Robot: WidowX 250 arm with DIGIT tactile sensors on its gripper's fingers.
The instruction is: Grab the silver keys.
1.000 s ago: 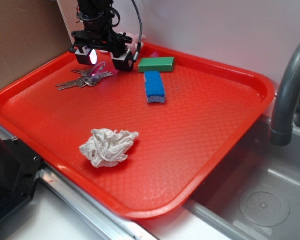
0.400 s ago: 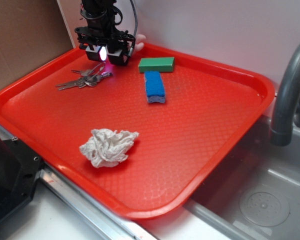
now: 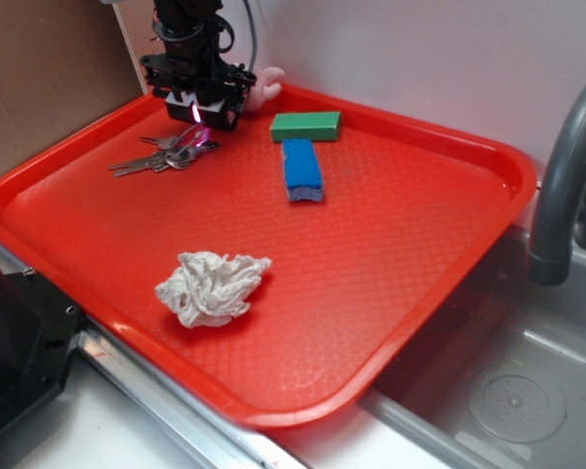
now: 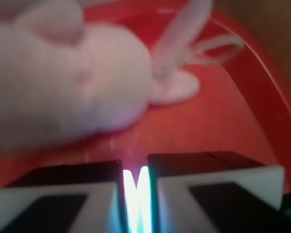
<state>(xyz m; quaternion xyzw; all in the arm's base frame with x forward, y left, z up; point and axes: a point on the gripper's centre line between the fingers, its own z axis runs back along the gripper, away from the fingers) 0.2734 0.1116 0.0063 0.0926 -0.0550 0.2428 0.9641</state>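
A red tray (image 3: 391,244) sits beside a grey sink (image 3: 527,391) with a curved faucet (image 3: 566,186), a white wall behind. On the tray: one blue sponge (image 3: 302,169), one green block (image 3: 306,125) just behind it, one crumpled white cloth (image 3: 211,286) nearer the front, and the silver keys (image 3: 164,156) well left of the sponge. The gripper (image 3: 199,112) hovers at the keys' ring end, jaws nearly together with only a thin gap and nothing visibly held. One pink plush toy (image 4: 68,82) lies beyond.

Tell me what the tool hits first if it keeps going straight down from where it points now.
Probably the ring end of the silver keys, directly under the tool on the red tray. Depth is unclear, so contact may already exist.
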